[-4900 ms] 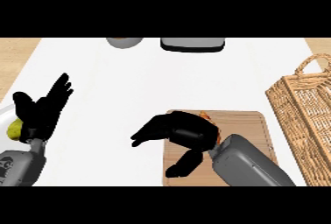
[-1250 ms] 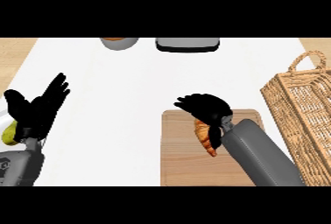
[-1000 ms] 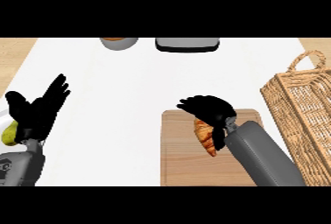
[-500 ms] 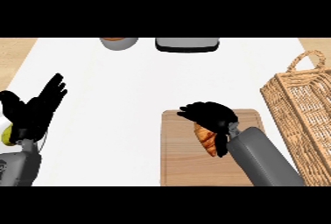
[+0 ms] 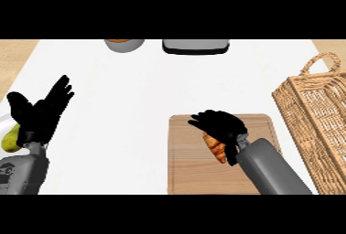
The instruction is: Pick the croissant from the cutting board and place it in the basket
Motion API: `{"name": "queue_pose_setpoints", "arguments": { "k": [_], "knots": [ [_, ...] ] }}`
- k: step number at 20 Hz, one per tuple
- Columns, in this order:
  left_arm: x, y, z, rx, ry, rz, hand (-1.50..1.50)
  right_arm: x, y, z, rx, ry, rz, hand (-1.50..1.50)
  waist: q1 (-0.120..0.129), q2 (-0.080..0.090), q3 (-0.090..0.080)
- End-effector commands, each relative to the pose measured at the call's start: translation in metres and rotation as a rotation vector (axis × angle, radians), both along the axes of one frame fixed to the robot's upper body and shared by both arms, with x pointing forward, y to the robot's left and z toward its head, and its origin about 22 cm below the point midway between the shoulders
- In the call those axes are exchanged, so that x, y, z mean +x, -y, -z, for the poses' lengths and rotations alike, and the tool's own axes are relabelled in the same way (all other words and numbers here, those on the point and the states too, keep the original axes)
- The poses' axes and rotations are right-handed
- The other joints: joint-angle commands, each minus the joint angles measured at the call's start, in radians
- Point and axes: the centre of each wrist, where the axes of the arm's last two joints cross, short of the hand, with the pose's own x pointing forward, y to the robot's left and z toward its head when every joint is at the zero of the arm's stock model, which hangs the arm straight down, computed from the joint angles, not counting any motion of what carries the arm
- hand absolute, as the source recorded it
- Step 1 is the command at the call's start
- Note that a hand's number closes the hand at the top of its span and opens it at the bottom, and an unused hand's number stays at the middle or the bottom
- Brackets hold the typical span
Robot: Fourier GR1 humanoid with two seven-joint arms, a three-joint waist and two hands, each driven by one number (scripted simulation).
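The golden-brown croissant (image 5: 215, 146) lies on the wooden cutting board (image 5: 189, 169) in the lower middle. My right hand (image 5: 221, 124) covers its upper end, fingers not yet closed round it; only the croissant's left side shows. The wicker basket (image 5: 319, 123) with its handle stands at the right edge, apart from the board. At the left edge my left hand (image 5: 42, 111) rests open, fingers up.
A grey bowl (image 5: 123, 44) and a dark tray-like item (image 5: 196, 45) sit at the counter's far edge. A yellow-green fruit (image 5: 10, 137) on a white plate peeks out behind my left hand. White counter lies between the board and the left hand.
My right hand has slid away from me over the board and is now over the croissant. The left hand has shifted slightly.
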Motion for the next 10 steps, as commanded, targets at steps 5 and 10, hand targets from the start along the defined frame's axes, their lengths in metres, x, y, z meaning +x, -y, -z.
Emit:
{"name": "queue_pose_setpoints", "arguments": {
  "k": [5,10],
  "knots": [
    [-0.006,-0.010,0.000,0.007,-0.005,0.019,0.00,0.003,-0.005,0.029,-0.121,0.056,-0.121,1.50,0.007,0.002,0.000],
    [-0.005,-0.013,0.000,-0.001,-0.014,-0.015,0.00,0.002,0.007,0.033,-0.100,0.051,-0.100,1.50,0.001,0.000,0.000]
  ]
}}
